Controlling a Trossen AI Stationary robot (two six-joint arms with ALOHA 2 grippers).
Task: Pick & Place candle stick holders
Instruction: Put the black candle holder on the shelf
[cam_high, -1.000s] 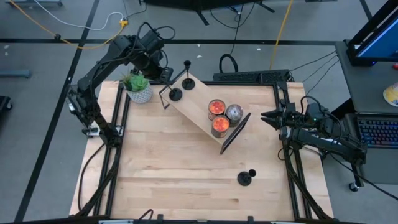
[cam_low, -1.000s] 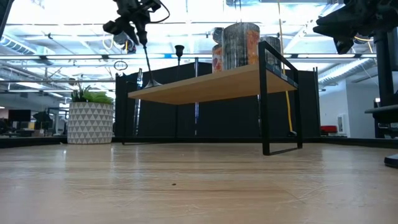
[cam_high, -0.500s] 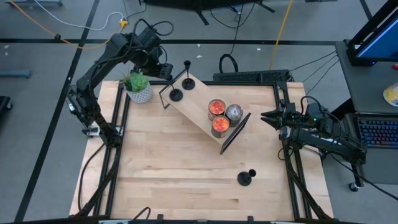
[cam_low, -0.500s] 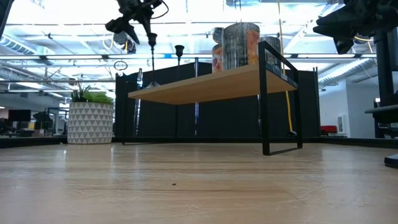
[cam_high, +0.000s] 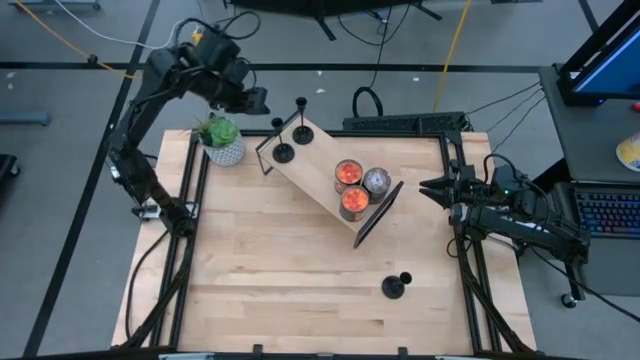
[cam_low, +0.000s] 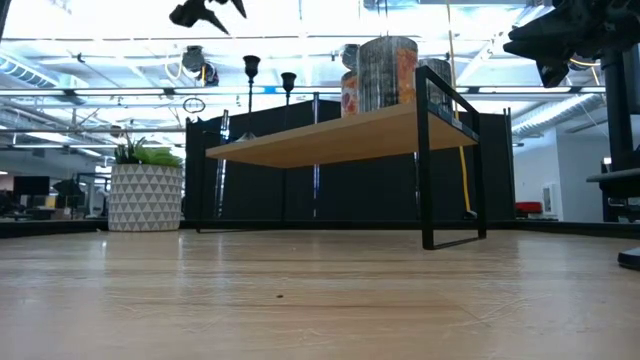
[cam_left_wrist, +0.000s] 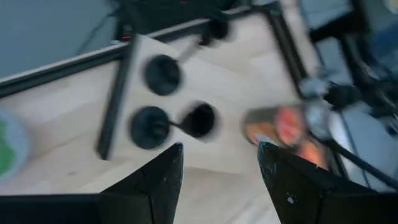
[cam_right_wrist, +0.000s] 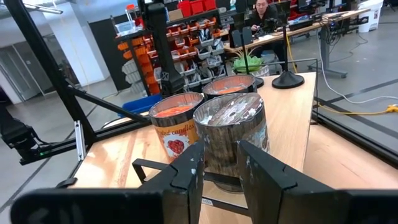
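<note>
- The high camera hangs over the table (cam_high: 300, 260), looking straight down on both arms and the raised shelf (cam_high: 325, 180).
- The low camera sits at tabletop level, looking across the wood under the shelf (cam_low: 340, 130) into the room.
- The left wrist camera looks down past its spread fingers (cam_left_wrist: 155, 180) at the shelf end below the left gripper (cam_high: 257, 100).
- The right wrist camera looks level between its fingers (cam_right_wrist: 186, 180), close to the cans (cam_right_wrist: 230, 134); the high view shares them.
</note>
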